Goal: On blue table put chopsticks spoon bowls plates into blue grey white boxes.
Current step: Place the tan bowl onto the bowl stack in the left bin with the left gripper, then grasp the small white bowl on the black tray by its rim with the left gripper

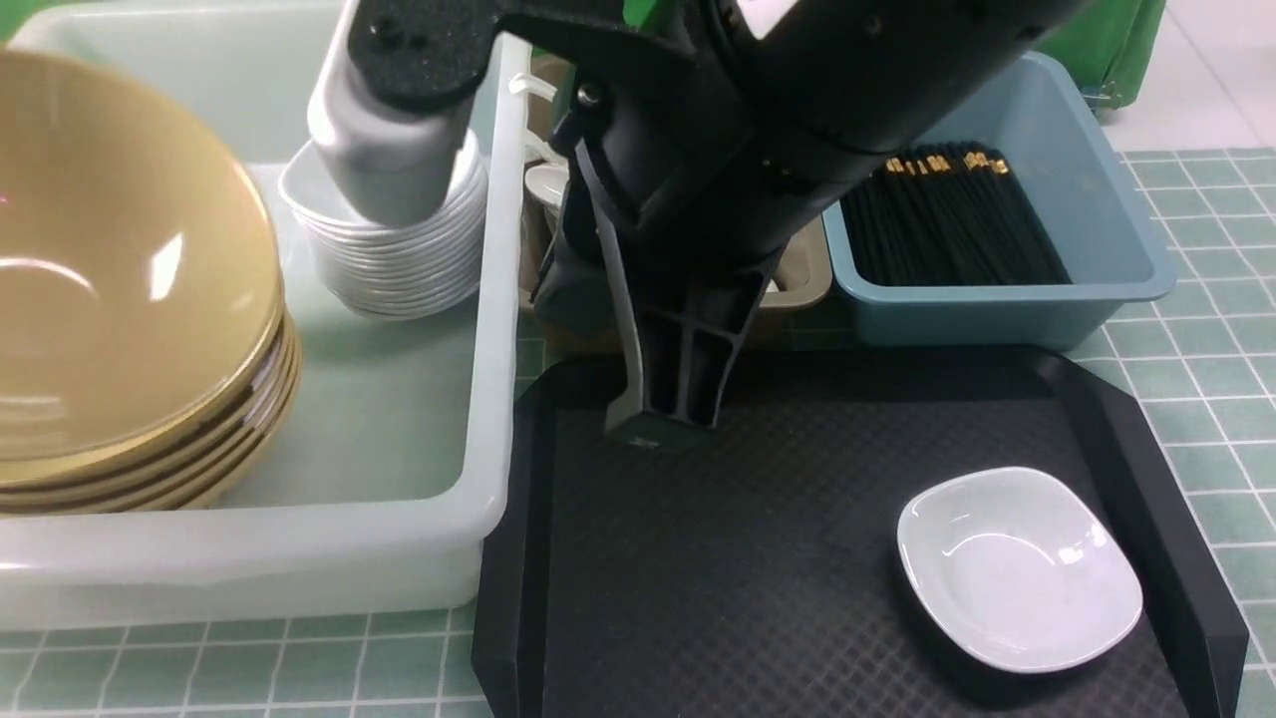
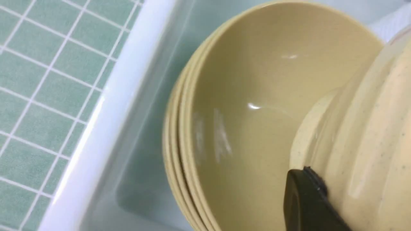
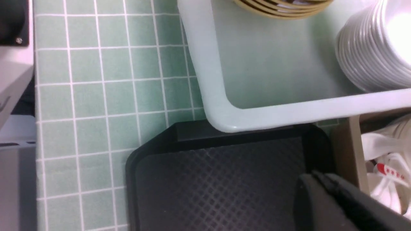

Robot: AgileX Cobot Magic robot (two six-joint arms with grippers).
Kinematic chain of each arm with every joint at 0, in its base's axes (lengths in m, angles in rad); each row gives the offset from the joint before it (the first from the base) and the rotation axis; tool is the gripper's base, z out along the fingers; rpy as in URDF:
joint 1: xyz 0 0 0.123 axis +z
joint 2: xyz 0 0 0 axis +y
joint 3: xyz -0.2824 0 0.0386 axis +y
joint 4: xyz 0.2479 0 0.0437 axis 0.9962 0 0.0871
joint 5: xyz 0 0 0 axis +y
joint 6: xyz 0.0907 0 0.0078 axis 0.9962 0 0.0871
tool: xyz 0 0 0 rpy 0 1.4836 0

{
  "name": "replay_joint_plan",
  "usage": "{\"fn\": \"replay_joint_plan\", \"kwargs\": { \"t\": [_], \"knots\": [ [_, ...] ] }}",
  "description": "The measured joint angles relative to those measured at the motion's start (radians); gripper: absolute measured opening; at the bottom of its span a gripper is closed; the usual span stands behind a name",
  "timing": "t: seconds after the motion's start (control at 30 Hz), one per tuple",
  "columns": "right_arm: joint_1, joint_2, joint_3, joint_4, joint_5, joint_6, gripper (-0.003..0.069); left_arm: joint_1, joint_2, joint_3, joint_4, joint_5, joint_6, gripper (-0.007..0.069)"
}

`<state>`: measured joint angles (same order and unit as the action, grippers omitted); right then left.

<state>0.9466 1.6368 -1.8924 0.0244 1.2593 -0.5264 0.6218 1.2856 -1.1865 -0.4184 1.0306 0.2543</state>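
Note:
My left gripper is shut on the rim of a tan bowl, held tilted over the stack of bowls in the white box. In the front view that bowl leans on the stack; the left gripper itself is out of that view. A pile of white plates stands in the same box. My right gripper is shut on nothing, pointing down at the black tray. One plate lies on the tray. Chopsticks fill the blue box.
The olive-grey box stands beside my right gripper and holds white spoons, one with a red label. The right arm hides most of this box in the front view. The tiled table shows around the tray.

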Motion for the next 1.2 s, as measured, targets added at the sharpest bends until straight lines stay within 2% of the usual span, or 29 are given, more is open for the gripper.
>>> {"fn": "replay_joint_plan", "kwargs": {
  "t": [0.17,0.27,0.3,0.33,0.43,0.57,0.63,0.77,0.87,1.0,1.03,1.07,1.1,1.13,1.2],
  "knots": [
    [0.0,0.0,0.0,0.0,-0.001,-0.013,0.0041,0.0,0.114,0.005,-0.04,-0.039,0.017,0.0104],
    [0.0,0.0,0.0,0.0,-0.001,-0.018,0.0041,0.0,0.179,0.005,-0.024,-0.045,0.021,0.0202],
    [0.0,0.0,0.0,0.0,-0.001,-0.019,0.0042,0.0,0.199,0.005,-0.014,-0.044,0.023,0.0267],
    [0.0,0.0,0.0,0.0,-0.001,-0.019,0.0042,0.0,0.201,0.005,-0.014,-0.044,0.023,0.0275],
    [0.0,0.0,0.0,-0.012,0.0,-0.019,0.0043,-0.002,0.207,-0.004,0.001,-0.038,0.023,0.0417],
    [-0.004,0.0,0.0,-0.059,0.0,0.021,0.0046,-0.002,0.195,-0.071,0.025,0.007,0.013,0.0538],
    [-0.025,0.0,0.0,-0.069,0.001,0.05,0.0047,-0.001,0.177,-0.136,0.053,0.041,0.002,0.0566],
    [-0.092,0.0,0.0,-0.073,0.002,0.1,0.0047,-0.045,0.132,-0.253,0.081,0.103,-0.023,0.0572],
    [-0.143,-0.006,0.016,-0.076,-0.001,0.126,0.0047,-0.162,0.096,-0.301,0.09,0.143,-0.042,0.0556],
    [-0.224,-0.053,0.121,-0.077,-0.001,0.164,0.0047,-0.433,0.094,-0.294,0.097,0.169,-0.049,0.0517],
    [-0.232,-0.06,0.135,-0.077,-0.001,0.168,0.0047,-0.466,0.097,-0.29,0.097,0.169,-0.049,0.0514],
    [-0.276,-0.105,0.215,-0.077,-0.003,0.187,0.0047,-0.635,0.12,-0.279,0.105,0.168,-0.051,0.0497],
    [-0.281,-0.11,0.224,-0.078,-0.003,0.189,0.0047,-0.652,0.124,-0.279,0.105,0.167,-0.053,0.0494],
    [-0.309,-0.143,0.276,-0.078,-0.005,0.195,0.0047,-0.769,0.157,-0.273,0.112,0.157,-0.056,0.0486],
    [-0.357,-0.202,0.368,-0.078,-0.006,0.22,0.0047,-0.925,0.227,-0.272,0.124,0.125,-0.064,0.0479]
  ]
}}
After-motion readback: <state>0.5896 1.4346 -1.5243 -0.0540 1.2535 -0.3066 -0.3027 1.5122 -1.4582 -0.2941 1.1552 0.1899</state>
